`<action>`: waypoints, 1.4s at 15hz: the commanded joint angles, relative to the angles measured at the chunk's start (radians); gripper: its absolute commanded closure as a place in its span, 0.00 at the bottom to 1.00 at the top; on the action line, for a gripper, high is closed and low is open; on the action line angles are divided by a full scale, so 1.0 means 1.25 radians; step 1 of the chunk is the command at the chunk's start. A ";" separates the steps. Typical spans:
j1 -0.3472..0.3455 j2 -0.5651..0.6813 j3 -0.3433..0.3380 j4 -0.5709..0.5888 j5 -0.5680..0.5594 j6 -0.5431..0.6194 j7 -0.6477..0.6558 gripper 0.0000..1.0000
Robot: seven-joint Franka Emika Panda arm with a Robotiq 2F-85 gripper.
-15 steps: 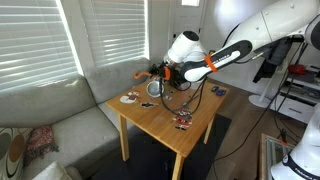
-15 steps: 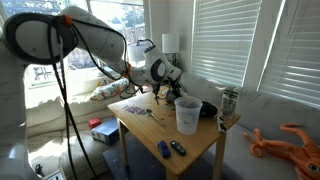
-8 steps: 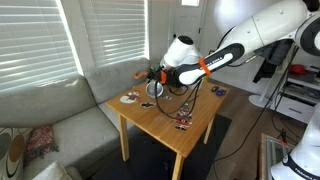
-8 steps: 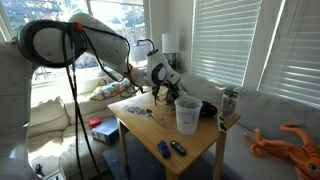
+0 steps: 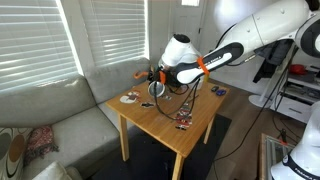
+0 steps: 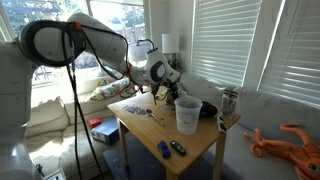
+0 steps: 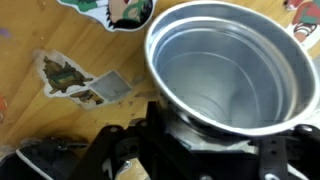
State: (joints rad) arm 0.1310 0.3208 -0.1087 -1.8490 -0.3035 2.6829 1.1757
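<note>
A shiny metal cup (image 7: 230, 70) fills the wrist view, seen from above and empty, on the wooden table (image 7: 40, 120). My gripper (image 7: 200, 135) sits right at the cup's near rim, its dark body under the rim, and the cup hides the fingertips. In both exterior views the gripper (image 5: 158, 82) (image 6: 168, 92) is lowered to the cup (image 5: 155, 89) (image 6: 187, 115) near the table's far edge. The fingers touch the cup's wall.
Printed stickers (image 7: 65, 75) lie on the wood beside the cup. Small items (image 5: 183, 121) and toy cars (image 6: 168, 148) lie near the table's edges. A dark object (image 6: 208, 108) and a can (image 6: 229, 100) stand beside a plastic container. A couch (image 5: 60, 110) borders the table.
The arm has lowered slightly toward the cup and barely shifted since. The cup stands in the same place.
</note>
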 commanded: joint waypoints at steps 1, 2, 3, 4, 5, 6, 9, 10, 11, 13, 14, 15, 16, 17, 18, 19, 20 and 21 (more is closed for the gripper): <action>0.090 -0.025 -0.077 -0.005 -0.158 -0.061 0.115 0.49; 0.111 -0.031 -0.092 -0.008 -0.222 -0.071 0.158 0.49; 0.125 -0.035 -0.099 -0.006 -0.278 -0.083 0.195 0.49; 0.140 -0.037 -0.107 -0.006 -0.346 -0.092 0.248 0.49; 0.146 -0.038 -0.106 -0.005 -0.409 -0.102 0.298 0.49; 0.148 -0.040 -0.100 -0.004 -0.468 -0.115 0.345 0.49; 0.152 -0.043 -0.072 -0.006 -0.633 -0.167 0.481 0.49; 0.145 -0.045 -0.053 -0.009 -0.674 -0.191 0.513 0.49; 0.140 -0.046 -0.036 -0.011 -0.707 -0.217 0.538 0.49; 0.133 -0.045 -0.004 -0.015 -0.769 -0.276 0.577 0.49; 0.132 -0.044 0.011 -0.017 -0.797 -0.308 0.593 0.49; 0.129 -0.043 0.027 -0.019 -0.816 -0.337 0.603 0.49; 0.129 -0.041 0.041 -0.021 -0.840 -0.371 0.619 0.49; 0.129 -0.037 0.054 -0.022 -0.865 -0.407 0.634 0.49; 0.128 -0.033 0.066 -0.024 -0.886 -0.438 0.645 0.49; 0.127 -0.028 0.078 -0.026 -0.905 -0.468 0.656 0.49; 0.125 -0.024 0.089 -0.027 -0.921 -0.498 0.662 0.49; 0.123 -0.019 0.100 -0.028 -0.933 -0.521 0.668 0.49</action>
State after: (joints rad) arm 0.3083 0.2890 -0.0364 -1.8613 -1.3928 2.1139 1.9579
